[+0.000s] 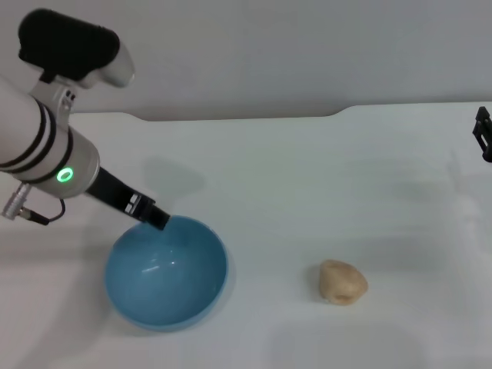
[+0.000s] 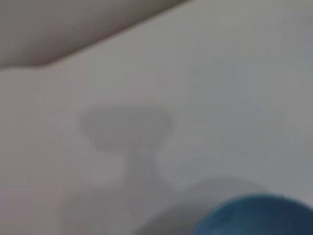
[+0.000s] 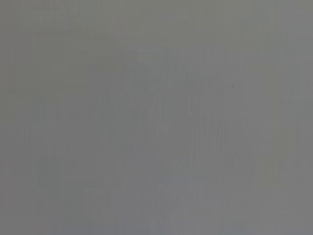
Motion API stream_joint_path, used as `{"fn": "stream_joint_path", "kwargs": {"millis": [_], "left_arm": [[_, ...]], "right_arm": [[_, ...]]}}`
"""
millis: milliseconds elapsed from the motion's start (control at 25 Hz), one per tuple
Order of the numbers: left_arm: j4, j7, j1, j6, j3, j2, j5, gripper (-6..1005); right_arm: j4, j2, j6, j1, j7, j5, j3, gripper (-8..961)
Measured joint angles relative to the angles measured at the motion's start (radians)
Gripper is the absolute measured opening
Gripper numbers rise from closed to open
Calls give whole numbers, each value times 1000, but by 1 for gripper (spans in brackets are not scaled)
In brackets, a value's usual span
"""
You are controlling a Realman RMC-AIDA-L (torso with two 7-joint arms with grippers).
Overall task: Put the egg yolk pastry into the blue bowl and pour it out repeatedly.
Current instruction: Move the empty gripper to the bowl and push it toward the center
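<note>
At the far rim of the blue bowl moves my left tool, though whether it is gripping the edge I cannot tell for sure. Bowl is empty, sitting level. Egg yolk pastry lies on the counter, well apart. My right tool waits at the edge; loading comes next.

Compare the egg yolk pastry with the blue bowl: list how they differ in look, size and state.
Colour: the egg yolk pastry is matte pale tan; the blue bowl is glossy light blue.
Size: the pastry is far smaller than the bowl.
Shape: the pastry is a lumpy solid ball; the bowl is round, hollow and empty.
Contact: the left gripper is at the bowl's rim; nothing touches the pastry.
Both rest on the white table.
</note>
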Motion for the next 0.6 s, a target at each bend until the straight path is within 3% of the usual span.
{"fn": "stream_joint_path", "kwargs": {"millis": [600], "left_arm": [[227,-30,-65,59,9,6,49,739]], "right_arm": [[1,2,0,-4,-1,0,0,554]]}}
